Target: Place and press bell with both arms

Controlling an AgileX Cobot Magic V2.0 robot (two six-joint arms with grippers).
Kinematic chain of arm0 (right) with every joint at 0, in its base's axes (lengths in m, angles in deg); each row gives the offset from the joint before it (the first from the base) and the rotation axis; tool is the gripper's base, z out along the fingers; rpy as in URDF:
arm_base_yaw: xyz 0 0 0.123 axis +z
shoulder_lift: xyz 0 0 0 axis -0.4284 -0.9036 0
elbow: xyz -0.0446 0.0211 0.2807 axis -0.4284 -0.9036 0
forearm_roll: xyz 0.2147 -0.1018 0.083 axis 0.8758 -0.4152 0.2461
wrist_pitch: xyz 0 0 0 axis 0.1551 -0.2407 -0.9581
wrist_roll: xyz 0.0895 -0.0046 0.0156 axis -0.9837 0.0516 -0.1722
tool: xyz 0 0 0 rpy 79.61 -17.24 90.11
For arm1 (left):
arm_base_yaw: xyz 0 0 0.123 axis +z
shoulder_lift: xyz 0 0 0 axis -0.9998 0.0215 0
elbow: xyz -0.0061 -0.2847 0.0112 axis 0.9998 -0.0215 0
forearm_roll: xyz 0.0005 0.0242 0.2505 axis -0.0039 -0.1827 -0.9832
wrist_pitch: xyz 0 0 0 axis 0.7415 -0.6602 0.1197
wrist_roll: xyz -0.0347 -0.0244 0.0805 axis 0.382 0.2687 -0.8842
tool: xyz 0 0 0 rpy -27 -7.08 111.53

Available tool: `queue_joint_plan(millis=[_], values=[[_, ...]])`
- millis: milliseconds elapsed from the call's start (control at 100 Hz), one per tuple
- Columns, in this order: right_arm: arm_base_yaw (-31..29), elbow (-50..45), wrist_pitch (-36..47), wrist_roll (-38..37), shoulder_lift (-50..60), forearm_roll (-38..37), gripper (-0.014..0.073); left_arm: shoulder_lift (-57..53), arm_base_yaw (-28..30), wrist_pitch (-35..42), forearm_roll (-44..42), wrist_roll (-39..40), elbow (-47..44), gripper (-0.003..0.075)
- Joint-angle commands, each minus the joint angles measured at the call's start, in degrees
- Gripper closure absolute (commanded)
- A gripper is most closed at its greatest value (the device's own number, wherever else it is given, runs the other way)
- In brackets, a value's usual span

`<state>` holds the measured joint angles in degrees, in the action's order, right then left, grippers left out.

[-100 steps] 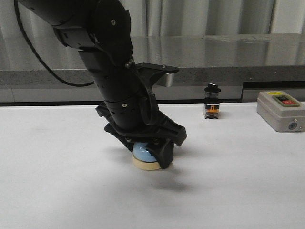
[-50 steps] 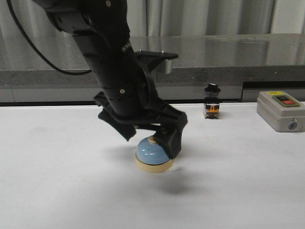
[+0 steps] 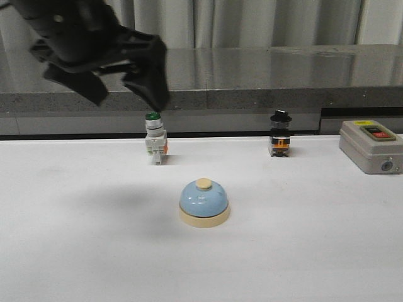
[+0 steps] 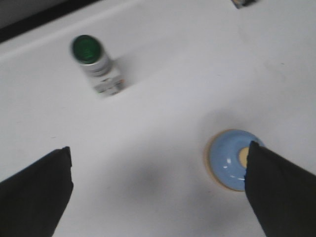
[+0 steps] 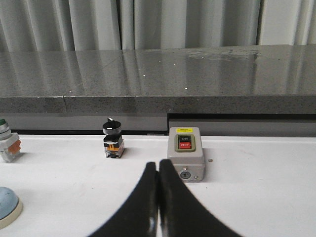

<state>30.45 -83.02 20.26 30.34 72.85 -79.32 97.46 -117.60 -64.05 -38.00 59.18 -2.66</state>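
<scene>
A white table (image 3: 327,251) runs in front of a grey stone counter (image 3: 283,69) and pale curtains. The bell (image 3: 204,202), a light-blue dome on a cream base with a cream button on top, sits upright near the middle of the table, with nothing touching it. The left gripper (image 3: 123,85) hangs in the air above and behind it, toward the left, its dark fingers spread apart and holding nothing. In the left wrist view the two fingers (image 4: 34,195) frame the table from above, with the bell (image 4: 228,159) partly hidden behind one of them. A green-capped switch (image 3: 154,137) stands behind the bell, to the left. A black-knobbed switch (image 3: 279,133) stands behind it to the right, and a grey box (image 3: 371,146) with a red button sits at the far right. The right gripper (image 5: 158,197) shows only in its own wrist view, fingers pressed together on nothing, well above the table and pointing toward the grey box.
</scene>
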Motion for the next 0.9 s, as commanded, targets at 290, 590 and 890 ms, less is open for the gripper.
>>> queue_joint_plan(millis=[290, 590, 890], values=[[-0.4, 0.8, 4.8, 0.6, 1.0, -0.6, 0.0653, -24.4, 15.6, 8.2, 1.1, 0.7, -15.6, 0.0057], [-0.4, 0.8, 4.8, 0.6, 1.0, -0.6, 0.0653, -41.7, 19.0, 7.0, 1.7, 0.7, -25.5, 0.0058], [-0.4, 0.8, 4.8, 0.6, 1.0, -0.6, 0.0653, -55.5, 19.0, 1.4, 2.2, 0.7, -28.5, 0.0286]])
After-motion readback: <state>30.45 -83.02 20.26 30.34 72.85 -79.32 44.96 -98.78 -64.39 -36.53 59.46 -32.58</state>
